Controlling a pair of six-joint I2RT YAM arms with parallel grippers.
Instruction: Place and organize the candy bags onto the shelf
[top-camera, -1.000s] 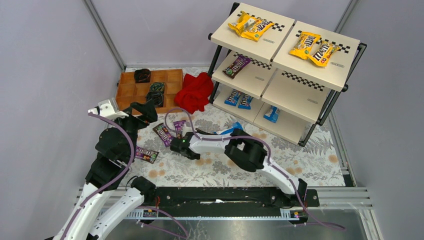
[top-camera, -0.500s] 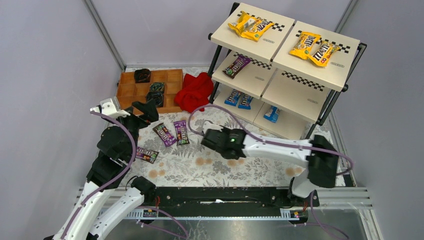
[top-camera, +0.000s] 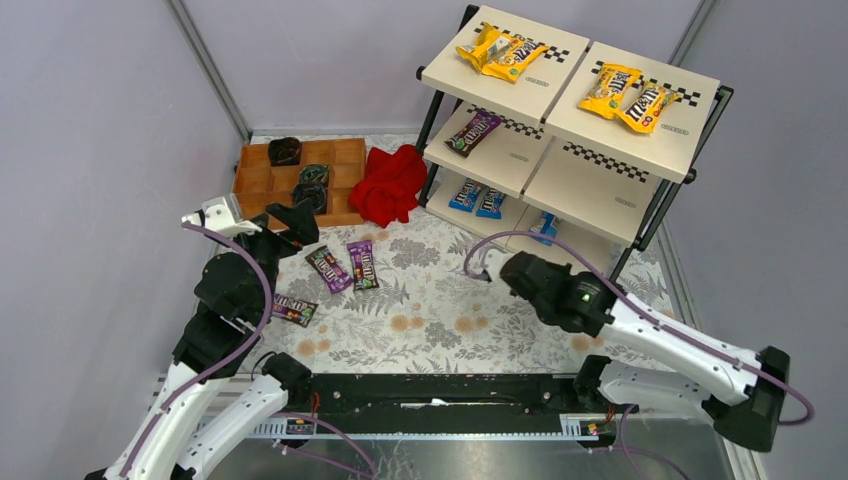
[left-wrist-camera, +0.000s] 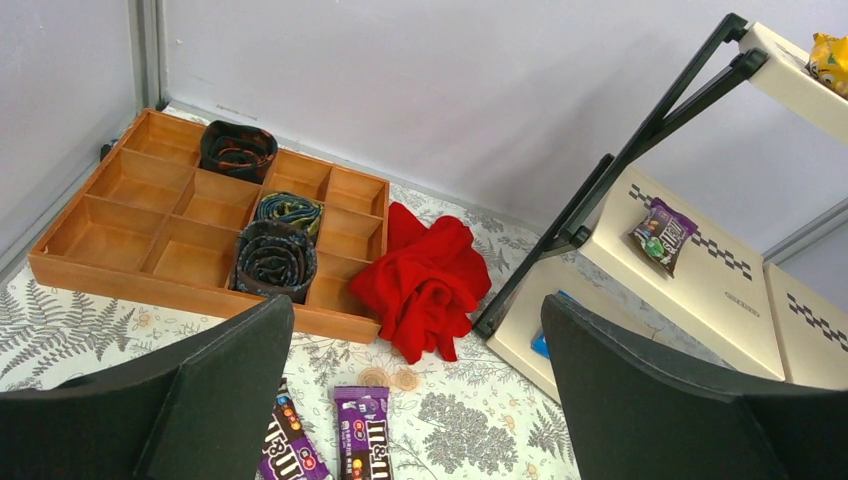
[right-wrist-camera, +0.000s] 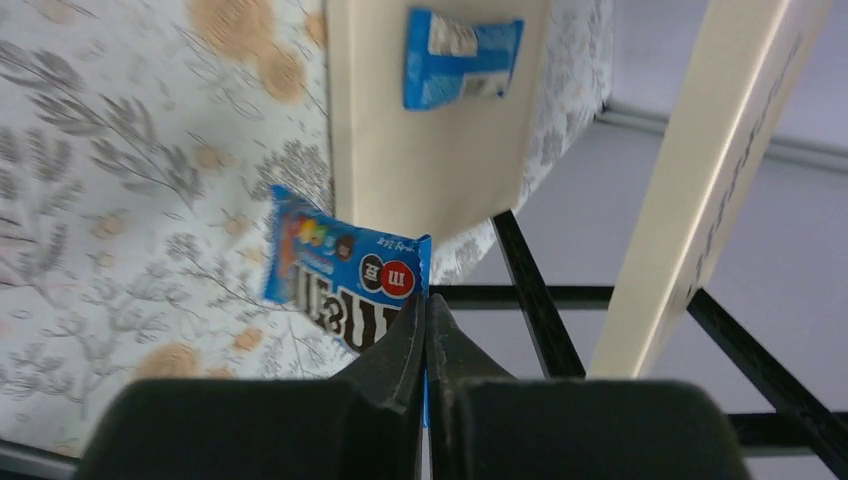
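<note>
My right gripper (top-camera: 507, 267) is shut on a blue candy bag (right-wrist-camera: 340, 280), pinching its edge in front of the shelf's (top-camera: 600, 190) bottom tier; in the right wrist view the gripper (right-wrist-camera: 425, 312) holds it just off the bottom board (right-wrist-camera: 430, 150), where another blue bag (right-wrist-camera: 462, 57) lies. My left gripper (top-camera: 293, 226) is open and empty above the table's left side. Three purple bags (top-camera: 328, 268) (top-camera: 362, 264) lie on the table. Yellow bags (top-camera: 500, 52) fill the top tier, a purple bag (top-camera: 473, 131) the middle, blue bags (top-camera: 476, 198) the bottom.
A brown compartment tray (top-camera: 262, 180) with rolled dark items stands at the back left, and a red cloth (top-camera: 390, 183) lies between it and the shelf. The shelf's black frame legs (right-wrist-camera: 530, 290) are close to my right gripper. Grey walls enclose the table.
My right arm has swung from the table's middle to the right, carrying the blue bag to the front of the shelf's bottom tier. My left arm has barely moved.
</note>
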